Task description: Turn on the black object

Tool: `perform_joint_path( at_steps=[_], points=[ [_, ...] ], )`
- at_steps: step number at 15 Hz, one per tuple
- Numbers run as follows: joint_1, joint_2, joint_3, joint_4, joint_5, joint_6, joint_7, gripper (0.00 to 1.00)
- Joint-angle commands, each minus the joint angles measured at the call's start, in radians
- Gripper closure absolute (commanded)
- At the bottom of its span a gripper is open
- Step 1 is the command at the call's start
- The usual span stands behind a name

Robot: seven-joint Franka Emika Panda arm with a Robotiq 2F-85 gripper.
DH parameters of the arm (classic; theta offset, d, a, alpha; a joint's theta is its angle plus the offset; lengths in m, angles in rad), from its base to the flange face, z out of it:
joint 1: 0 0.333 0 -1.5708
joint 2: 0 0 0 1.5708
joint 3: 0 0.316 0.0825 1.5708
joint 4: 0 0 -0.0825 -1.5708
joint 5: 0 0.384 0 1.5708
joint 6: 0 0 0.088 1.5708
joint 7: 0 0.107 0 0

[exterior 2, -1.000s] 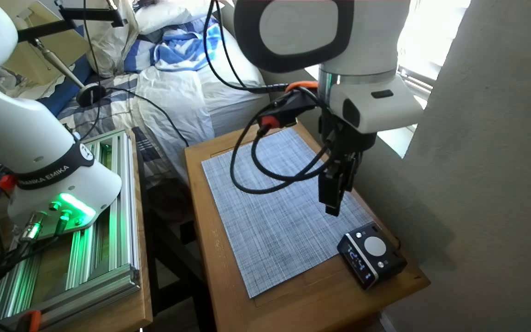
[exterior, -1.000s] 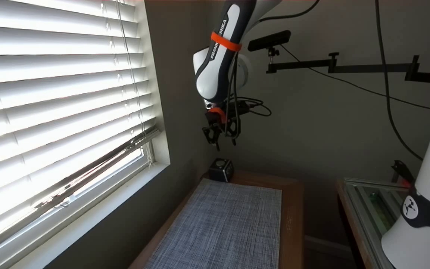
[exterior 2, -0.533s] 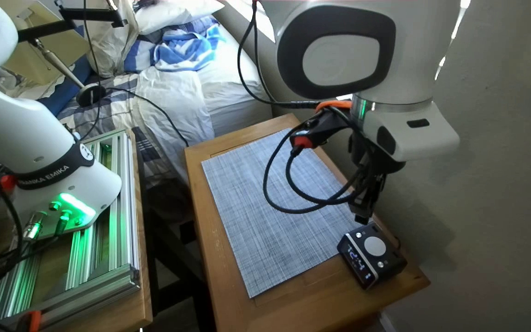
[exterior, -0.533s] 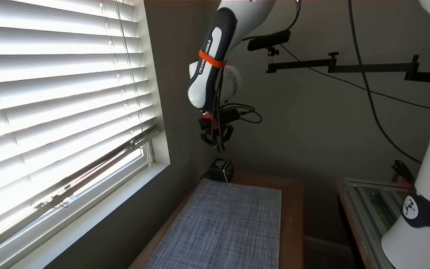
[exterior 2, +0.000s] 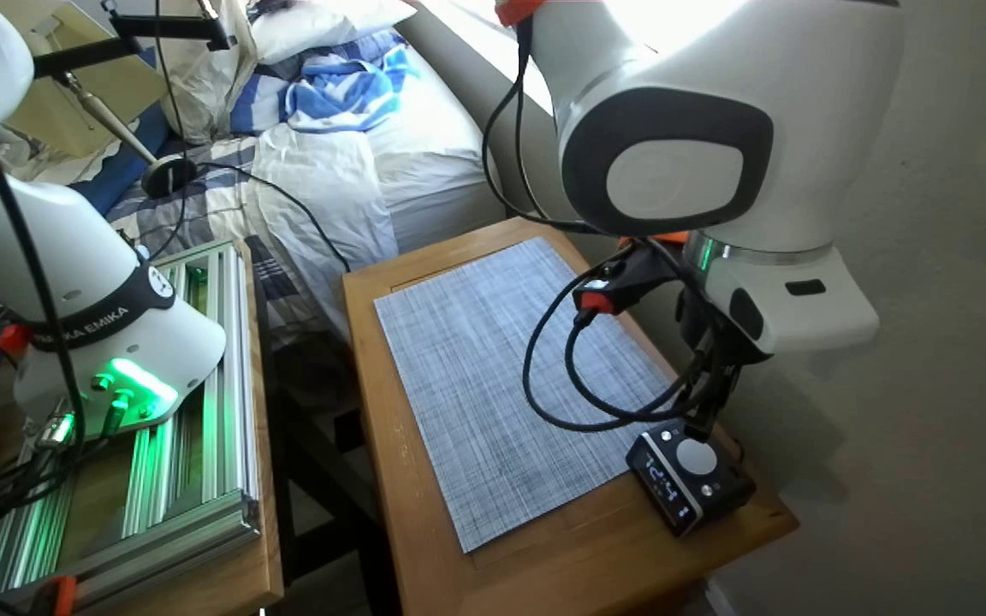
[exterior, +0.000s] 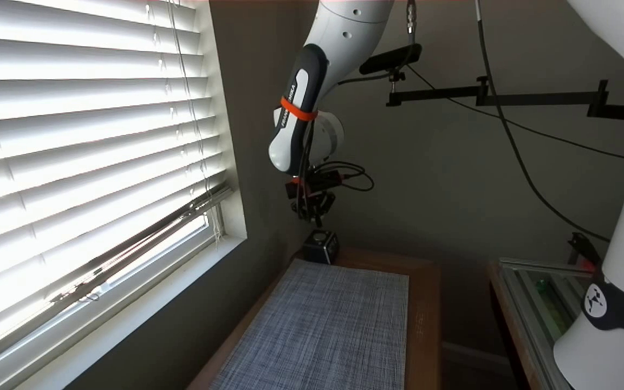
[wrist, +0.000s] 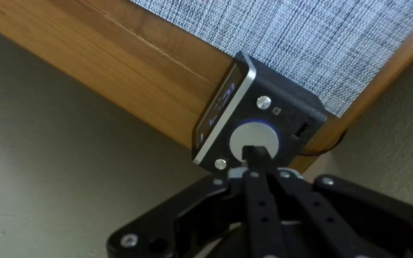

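In the wrist view, a black gripper (wrist: 256, 150) is hovering over a black object (wrist: 268, 116), a squat clock-like box, with its fingers (wrist: 256, 160) standing together and pointing down. In an exterior view, the fingertips are ending just above the box. Directly under them, a round silver dial (wrist: 253, 134) is lying partly hidden, a blue ring showing along its edge. Beyond the fingertips, toward the left, a display (wrist: 218, 107) is glowing with blurred digits. Farther beyond, a grey woven mat (wrist: 281, 32) is covering part of a wooden table (wrist: 127, 71).
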Motion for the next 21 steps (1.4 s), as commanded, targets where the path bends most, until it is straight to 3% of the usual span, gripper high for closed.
perform_joint_path(
  at_steps=[1,21],
  points=[
    [-0.007,0.063,-0.009,0.076,0.062,-0.031,-0.038,1.00],
    [-0.043,0.199,-0.004,0.216,0.143,-0.150,-0.066,1.00]
  ],
)
